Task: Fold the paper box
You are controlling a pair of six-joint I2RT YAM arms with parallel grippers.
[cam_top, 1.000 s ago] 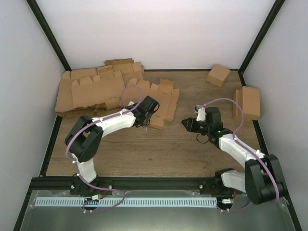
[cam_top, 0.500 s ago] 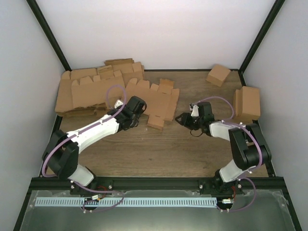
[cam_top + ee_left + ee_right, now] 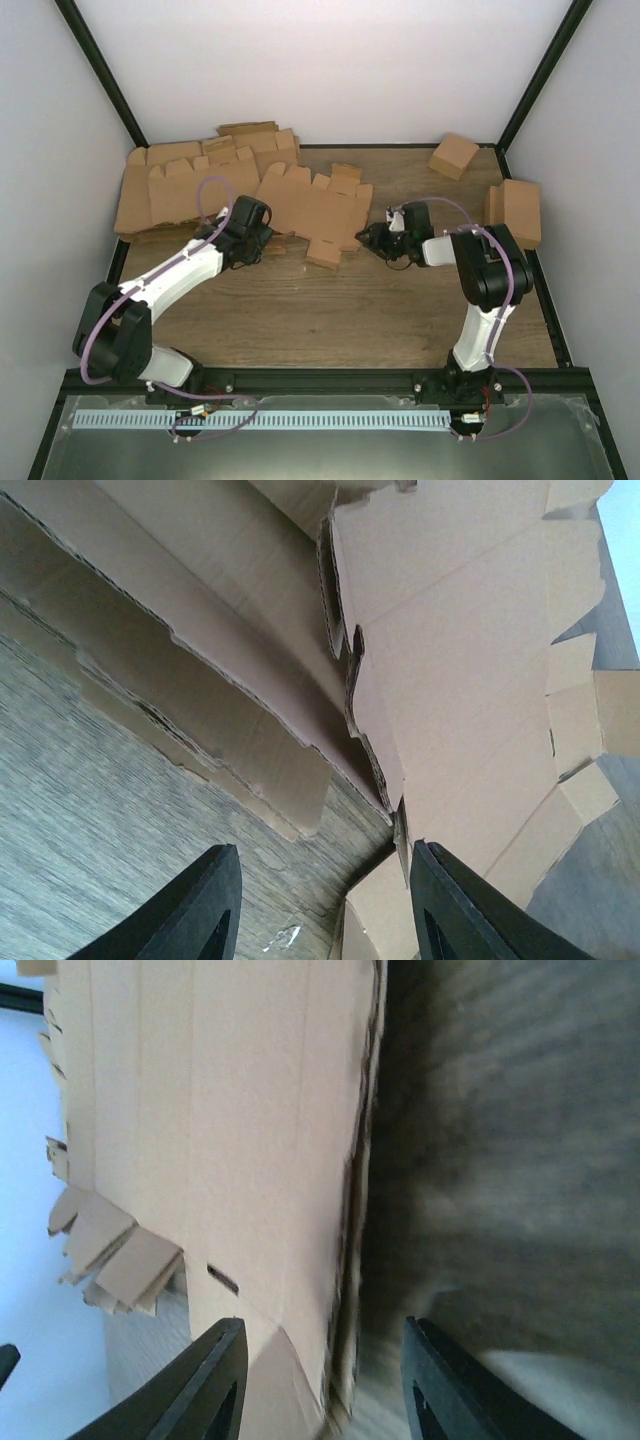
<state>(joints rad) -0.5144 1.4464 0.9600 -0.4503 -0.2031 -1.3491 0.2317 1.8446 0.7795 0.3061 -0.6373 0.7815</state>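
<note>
Brown corrugated cardboard covers much of the far half of the wooden table (image 3: 330, 310). Item under inspection, the paper box (image 3: 320, 205), lies flat and unfolded near the table's middle. It is a die-cut sheet with straight crease lines, notched tabs along its edges and a darker flap at its near edge. Its left margin overlaps the pile of blanks (image 3: 175, 185), a loose stack of similar sheets whose ragged, fluted edges show in layers in the left wrist view. Left gripper (image 3: 263, 240) is raised at the sheet's near-left edge. Its two ribbed black fingers stand moderately apart with nothing clamped, and a cardboard flap lies just ahead of the gap. Right gripper (image 3: 372, 240) sits low at the sheet's right edge, jaws likewise parted. The thin edge of the sheet runs down into the gap between them, though blur prevents saying whether either finger touches it. Neither side shows a grip on the sheet. Table surface is matt, grey-brown wood grain. Also noted are a small box (image 3: 453, 155), cube-like and tilted, at the far right, and a folded carton (image 3: 518, 212) at the right edge, both well apart from the sheet.
</note>
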